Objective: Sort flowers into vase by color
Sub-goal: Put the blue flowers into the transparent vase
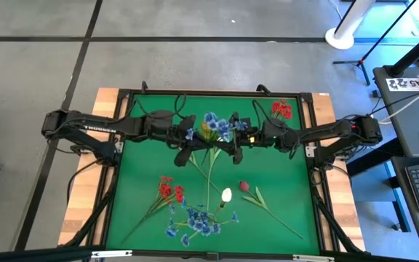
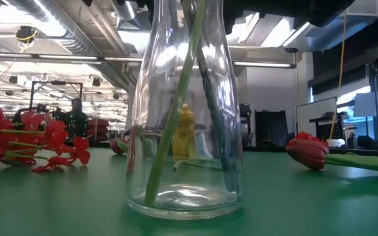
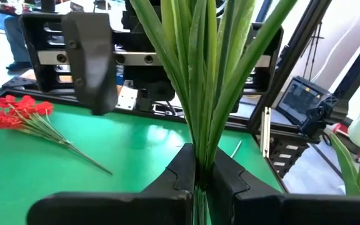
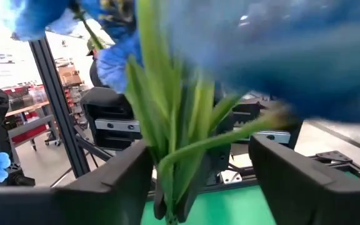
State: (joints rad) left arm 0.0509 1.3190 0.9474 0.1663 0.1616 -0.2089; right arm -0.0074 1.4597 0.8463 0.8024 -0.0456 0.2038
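My left gripper (image 1: 193,138) is at the mat's far middle, shut on a blue-headed flower (image 1: 217,127). My right gripper (image 1: 235,138) faces it from the right, open. Its two fingers (image 4: 292,181) stand on either side of the flower's green leaves (image 4: 180,144) without touching them. A glass vase (image 2: 182,131) with a few stems in it stands close to the low camera. On the mat lie a red cluster (image 1: 169,191), a blue cluster (image 1: 195,222), a white bud (image 1: 226,195), a rosebud (image 1: 244,186) and another red cluster (image 1: 282,109) at the far right. My left gripper pinches the blue flower's bundle of green stems and leaves (image 3: 199,156) between its two fingers, below the heads. The fingers come level from the table's left and lie across the stems. The leaves rise above the fingers; the fingers hide the stem's lower part.
The green mat (image 1: 137,182) has a black frame round it. In the low view, red flowers (image 2: 31,141) lie left of the vase and the rosebud (image 2: 307,151) lies to its right. People and racks show in the room behind.
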